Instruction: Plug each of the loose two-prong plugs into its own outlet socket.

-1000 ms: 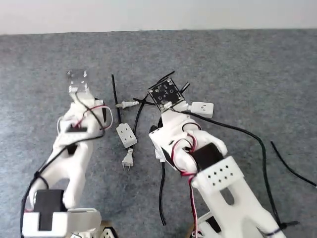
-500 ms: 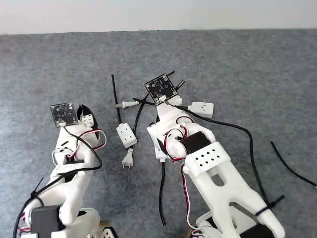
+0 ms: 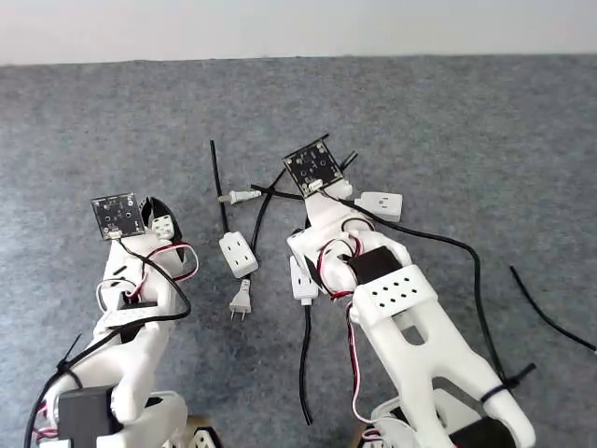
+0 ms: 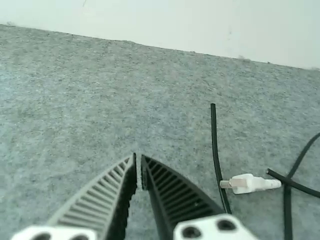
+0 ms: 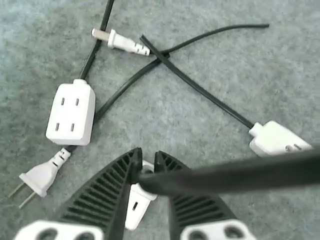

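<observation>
Holding left tool (image 4: 138, 160) pressed together over desk (image 4: 75, 90) (lower centre). Pinching black cord (image 5: 225, 175) in right tool (image 5: 146, 156), above white socket (image 5: 134, 206).

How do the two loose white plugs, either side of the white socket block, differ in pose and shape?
The far plug lies crosswise, prongs toward the left arm; the near plug lies lengthwise, prongs toward the arm bases. The far plug looks slim and long; the near plug broader and shorter. Both are white, two-pronged, unplugged, on black cords.
</observation>
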Robot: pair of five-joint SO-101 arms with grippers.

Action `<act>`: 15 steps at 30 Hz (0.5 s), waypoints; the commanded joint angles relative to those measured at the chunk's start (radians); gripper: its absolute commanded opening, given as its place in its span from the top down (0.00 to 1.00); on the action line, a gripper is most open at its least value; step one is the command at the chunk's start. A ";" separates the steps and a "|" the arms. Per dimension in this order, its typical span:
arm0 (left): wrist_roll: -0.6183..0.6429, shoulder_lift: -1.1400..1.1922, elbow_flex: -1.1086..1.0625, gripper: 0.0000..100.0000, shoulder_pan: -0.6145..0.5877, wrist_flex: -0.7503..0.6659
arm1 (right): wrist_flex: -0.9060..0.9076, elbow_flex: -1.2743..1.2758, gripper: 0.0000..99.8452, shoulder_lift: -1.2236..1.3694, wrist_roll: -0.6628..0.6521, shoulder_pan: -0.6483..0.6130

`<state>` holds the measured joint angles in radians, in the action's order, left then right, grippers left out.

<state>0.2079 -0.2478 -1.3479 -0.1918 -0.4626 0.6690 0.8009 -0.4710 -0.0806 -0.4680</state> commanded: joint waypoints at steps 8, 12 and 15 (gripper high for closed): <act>0.009 -0.031 0.016 0.99 -0.003 -0.025 | -0.042 -0.012 0.99 -0.002 -0.012 -0.002; 0.009 -0.031 0.016 0.99 -0.003 -0.025 | -0.059 -0.012 0.99 0.024 -0.014 -0.002; 0.009 -0.031 0.016 0.99 -0.003 -0.025 | -0.076 -0.021 0.99 0.071 -0.014 -0.002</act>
<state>0.2079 -0.2478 -1.3479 -0.1918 -0.4626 0.6229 0.8009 -0.4173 -0.0806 -0.4695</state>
